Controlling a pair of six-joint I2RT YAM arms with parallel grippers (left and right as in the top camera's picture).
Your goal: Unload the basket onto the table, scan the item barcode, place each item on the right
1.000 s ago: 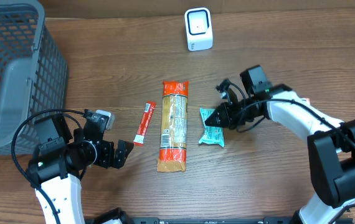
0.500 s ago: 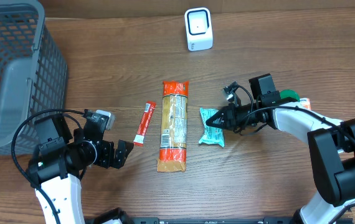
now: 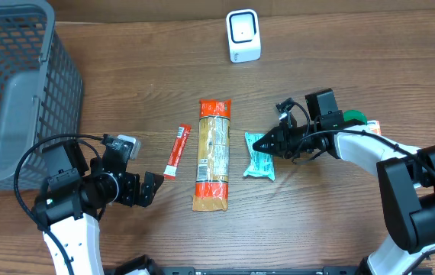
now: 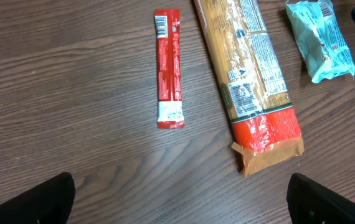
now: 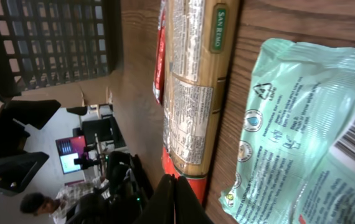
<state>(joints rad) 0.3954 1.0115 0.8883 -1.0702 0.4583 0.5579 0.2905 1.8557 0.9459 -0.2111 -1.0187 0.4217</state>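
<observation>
Three items lie in a row mid-table: a thin red stick packet point(image 3: 177, 150), a long pasta pack point(image 3: 213, 153) and a teal packet point(image 3: 260, 156). The white scanner point(image 3: 243, 36) stands at the far edge. My right gripper point(image 3: 266, 143) is shut with nothing between its fingers, its tip at the teal packet's far end; whether it touches is unclear. The right wrist view shows the teal packet point(image 5: 308, 137), its barcode at the right edge, beside the pasta pack point(image 5: 193, 93). My left gripper point(image 3: 150, 188) is open and empty, near the red stick packet point(image 4: 167, 68).
A grey mesh basket point(image 3: 19, 84) fills the far left. A green and orange item point(image 3: 364, 121) shows partly behind my right arm. In the left wrist view, the pasta pack point(image 4: 249, 74) and teal packet point(image 4: 321, 38) lie to the right of the stick.
My right wrist has swung toward the near right, laying the arm flatter, while its shut tip stayed at the teal packet's far end. The left arm and the items have not moved.
</observation>
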